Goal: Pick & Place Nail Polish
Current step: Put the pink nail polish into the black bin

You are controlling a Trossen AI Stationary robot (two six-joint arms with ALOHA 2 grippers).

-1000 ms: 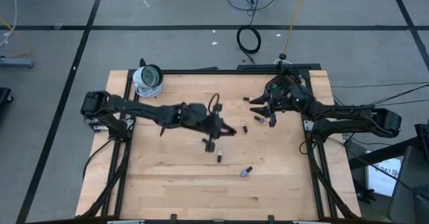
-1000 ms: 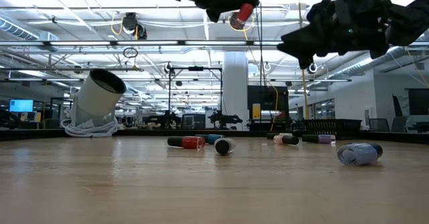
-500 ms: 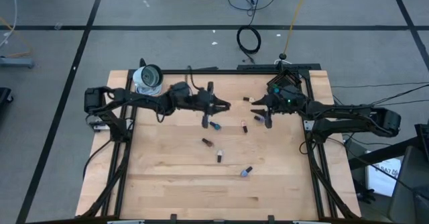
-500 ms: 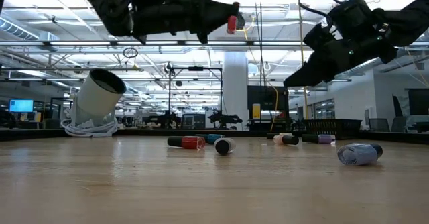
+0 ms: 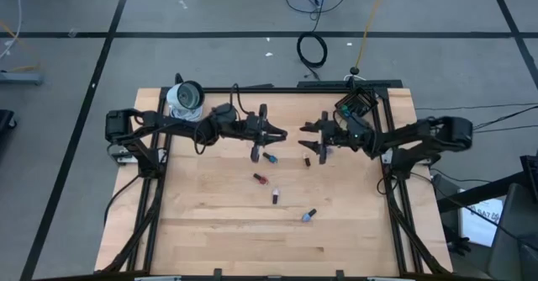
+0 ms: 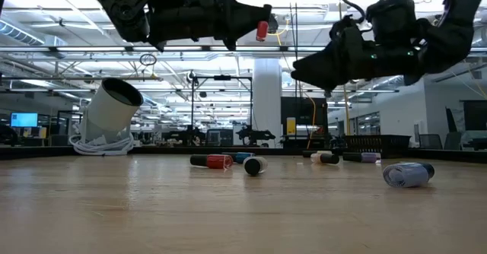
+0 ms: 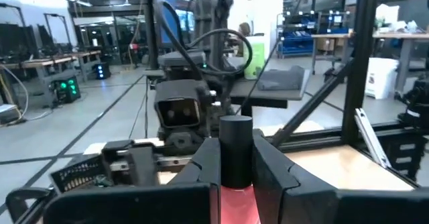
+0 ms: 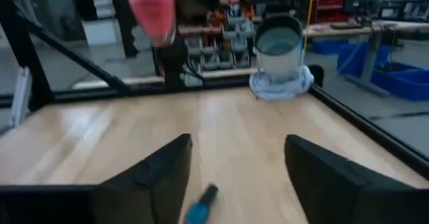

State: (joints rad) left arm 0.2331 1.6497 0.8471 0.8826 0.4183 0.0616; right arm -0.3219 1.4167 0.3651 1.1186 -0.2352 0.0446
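The light wooden table (image 5: 210,230) carries several small dark-capped nail polish bottles (image 5: 273,196) lying scattered near its middle; the left gripper (image 5: 282,135), raised high probably for carrying, is clamped on a pink-red bottle (image 6: 262,30); the right gripper (image 5: 309,135) hovers above them, fingers spread, holding nothing.

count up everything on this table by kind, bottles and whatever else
nail polish bottles lying on the table: 7
nail polish bottle held up in the left gripper: 1
white cylinder on its side: 1
total: 9
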